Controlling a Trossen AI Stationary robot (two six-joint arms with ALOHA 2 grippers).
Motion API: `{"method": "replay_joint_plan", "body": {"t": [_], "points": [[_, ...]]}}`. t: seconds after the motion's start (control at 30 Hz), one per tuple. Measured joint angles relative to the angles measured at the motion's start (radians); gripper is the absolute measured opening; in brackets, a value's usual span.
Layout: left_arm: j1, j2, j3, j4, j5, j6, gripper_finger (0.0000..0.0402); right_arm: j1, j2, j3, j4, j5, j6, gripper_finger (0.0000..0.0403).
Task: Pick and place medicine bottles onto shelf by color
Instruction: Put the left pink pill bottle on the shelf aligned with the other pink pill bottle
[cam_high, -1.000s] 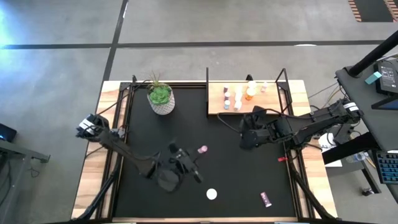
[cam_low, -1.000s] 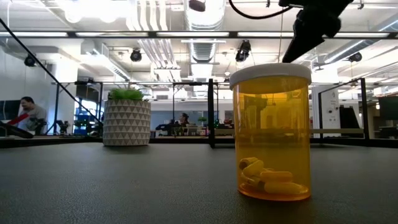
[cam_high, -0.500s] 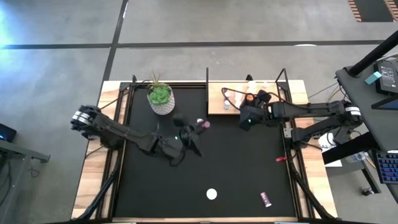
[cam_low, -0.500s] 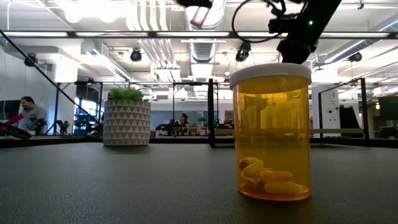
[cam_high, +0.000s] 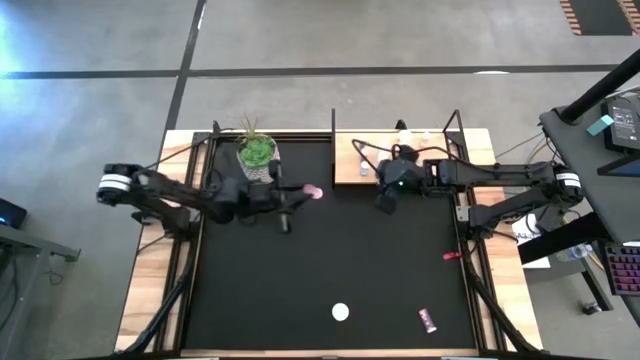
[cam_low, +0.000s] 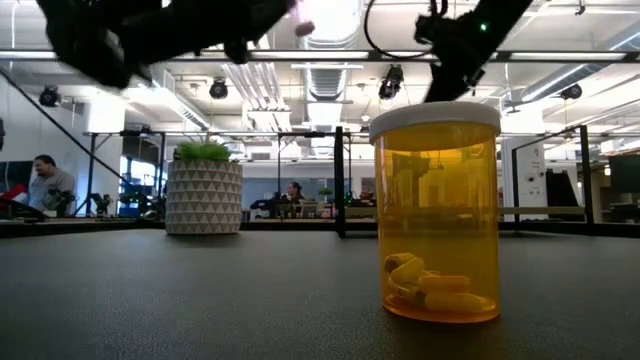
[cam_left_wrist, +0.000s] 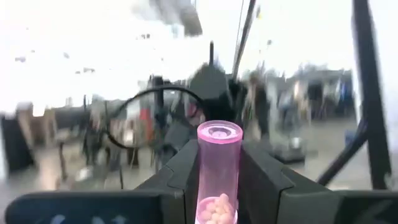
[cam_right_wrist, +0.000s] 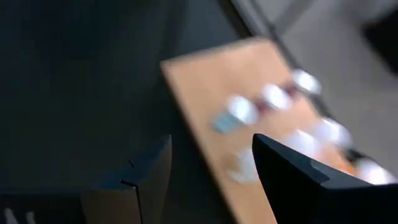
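Left gripper (cam_high: 300, 194) carries a pink bottle (cam_high: 314, 191), clamped tight between both fingers (cam_left_wrist: 180, 171); in the left wrist view the bottle (cam_left_wrist: 217, 171) runs lengthwise along the fingers, clear pink tube with pale pills at the near end, far end poking out past the tips. From above, the bottle sits just beside the plant pot (cam_high: 258, 157), at about 4 o'clock from it, mid-air over the black mat (cam_high: 330, 260). Key relation: the shelf (cam_high: 347, 160) lies at roughly 2 o'clock from the held bottle, near, with its left black post (cam_high: 333, 135) between. Bottle's long axis points about 3 o'clock, toward the shelf's near edge, so the carry looks like a short push right and up. Right gripper (cam_high: 385, 200) hangs at the shelf's front edge, jaws partly apart, nothing between them in the right wrist view, which looks down on the wooden board (cam_right_wrist: 249, 137) with several blurry white-capped bottles (cam_right_wrist: 273, 99). Right arm is nearer the shelf and sits in the approach lane, so a clash is the risk, my guess. Still on the mat: an orange bottle (cam_low: 435, 210) standing upright with its white cap (cam_high: 341, 312) up at 6 o'clock, a magenta bottle (cam_high: 428, 320) lying down at 5 o'clock.
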Motion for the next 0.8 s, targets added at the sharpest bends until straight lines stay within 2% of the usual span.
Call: {"method": "replay_joint_plan", "body": {"t": [0.07,0.17,0.3,0.47,0.8], "points": [[0.006,0.068,-0.051,0.223,0.039,0.007,0.0077,0.002,0.0,0.0,0.079,-0.111,-0.04,0.0215],[0.006,0.107,-0.06,0.238,0.078,0.067,0.0077,0.005,0.0,-0.001,0.238,-0.26,-0.102,0.0215],[0.008,0.141,0.006,0.242,0.135,0.14,0.0077,0.005,0.0,-0.002,0.472,-0.433,-0.144,0.0215],[0.006,0.138,0.08,0.241,0.328,0.244,0.0077,0.005,0.002,-0.002,0.65,-0.574,-0.099,0.0215],[0.009,0.138,0.149,0.232,0.734,0.406,0.0077,0.008,0.005,-0.003,0.791,-0.787,0.115,0.0215]]}}
